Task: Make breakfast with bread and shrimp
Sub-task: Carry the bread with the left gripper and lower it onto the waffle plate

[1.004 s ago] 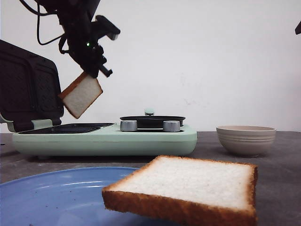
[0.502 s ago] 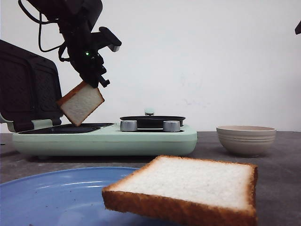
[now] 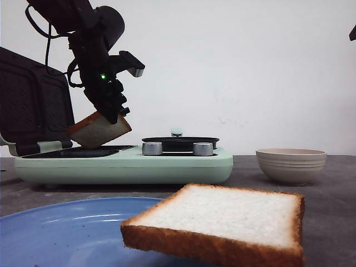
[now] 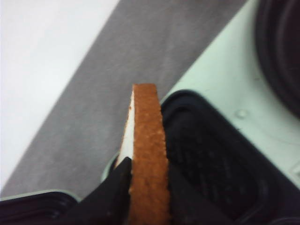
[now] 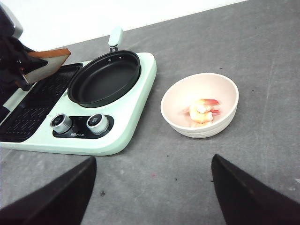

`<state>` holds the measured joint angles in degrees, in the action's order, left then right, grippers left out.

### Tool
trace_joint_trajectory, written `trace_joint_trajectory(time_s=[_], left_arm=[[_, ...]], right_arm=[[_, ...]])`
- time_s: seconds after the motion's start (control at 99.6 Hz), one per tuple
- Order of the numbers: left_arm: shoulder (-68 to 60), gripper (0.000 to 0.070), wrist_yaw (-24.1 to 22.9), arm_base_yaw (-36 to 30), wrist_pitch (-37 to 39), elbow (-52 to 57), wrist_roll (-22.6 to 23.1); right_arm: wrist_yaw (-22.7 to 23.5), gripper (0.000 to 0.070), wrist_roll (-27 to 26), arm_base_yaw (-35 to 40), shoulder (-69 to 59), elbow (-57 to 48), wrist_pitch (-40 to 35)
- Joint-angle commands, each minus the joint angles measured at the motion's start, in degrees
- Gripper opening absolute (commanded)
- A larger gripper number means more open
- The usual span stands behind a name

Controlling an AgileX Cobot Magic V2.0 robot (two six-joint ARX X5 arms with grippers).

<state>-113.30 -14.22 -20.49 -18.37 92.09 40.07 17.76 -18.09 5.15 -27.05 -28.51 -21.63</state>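
Bread slice with golden-brown crust [image 3: 99, 131], left of frame, is pinched in the left hand [image 3: 111, 114] just over the mint-green sandwich maker's black plate [image 3: 83, 151]. Right hand [image 5: 150, 197] is spread wide, holding nothing, above the grey surface [image 5: 262, 61].

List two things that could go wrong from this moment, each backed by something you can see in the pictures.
1. The left end effector pinches the bread slice by one edge, tilted over the grill plate; released like this, it may land crooked.
2. The open lid stands close behind the slice, so the arm could knock it.
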Motion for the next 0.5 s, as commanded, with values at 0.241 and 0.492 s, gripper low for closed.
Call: trace_joint_trajectory(time_s=[0.241,0.492], left_arm=[[-1.6,0.0678,0.33,0.0,1.4,1.29,-2.62],[-0.83,0.07,4.39,0.0,1.64,1.44,-7.15]], right_arm=[[-0.26,0.049,0.79,0.09,-0.22,-0.94,0.59],[-0.26,0.049,0.76,0.09,-1.03,-0.94,0.57]])
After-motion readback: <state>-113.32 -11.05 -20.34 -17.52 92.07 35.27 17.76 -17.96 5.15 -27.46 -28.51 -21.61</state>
